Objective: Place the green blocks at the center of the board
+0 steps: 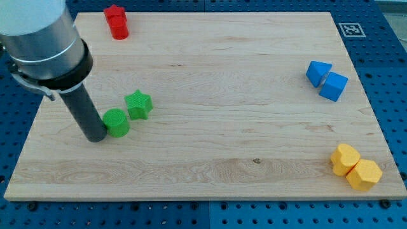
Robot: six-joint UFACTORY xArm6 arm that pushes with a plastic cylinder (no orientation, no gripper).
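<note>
A green cylinder (117,123) and a green star (138,104) sit close together on the left part of the wooden board (210,152), the star up and to the right of the cylinder. My tip (96,137) rests on the board right against the cylinder's left side. The rod rises up and to the left into the grey arm body.
A red star-shaped block (117,21) stands near the view's top left edge. Two blue blocks (326,80) sit together at the right. Two yellow blocks (355,167) sit together at the bottom right corner. A fiducial tag (350,29) marks the top right corner.
</note>
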